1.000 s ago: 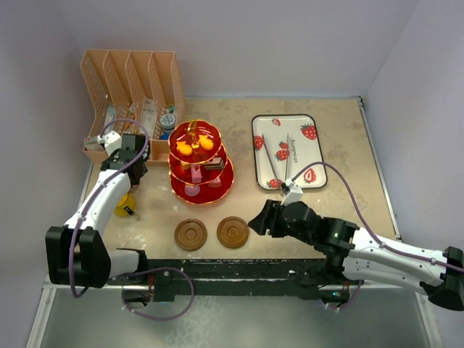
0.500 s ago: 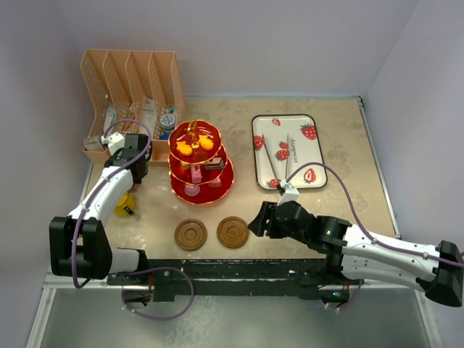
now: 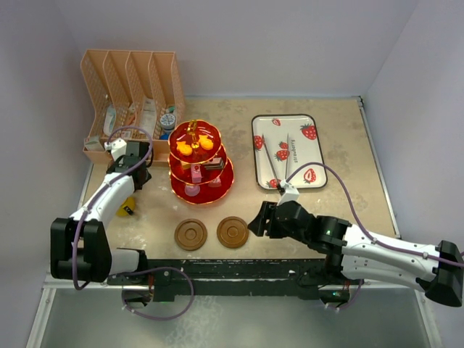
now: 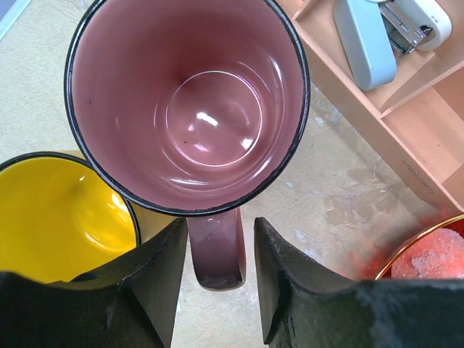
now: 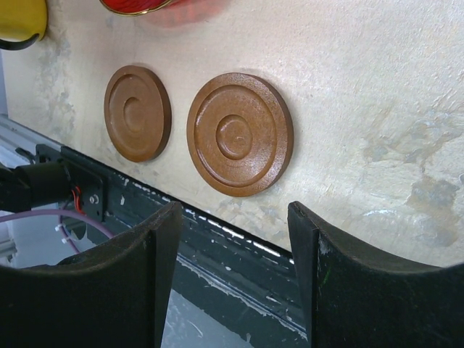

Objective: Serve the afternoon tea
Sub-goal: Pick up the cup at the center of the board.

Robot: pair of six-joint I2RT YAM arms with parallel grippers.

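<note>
Only one readable word and no labels, brand names, numbers or signs appeared in any of the views. The only printed marking was a pattern of red strawberries on the white tray [image 3: 288, 151], right of centre in the overhead view; it carried the word "strawberry". The packets in the peach file rack [image 3: 129, 101], upper left, were too small and blurred to read.

Left gripper [image 4: 214, 279] jaws part-open, reaching far-left; right gripper [image 5: 232, 272] jaws apart, low over near edge.

The yellow mug [image 4: 51, 217] is cut off at the frame's left edge.
</note>
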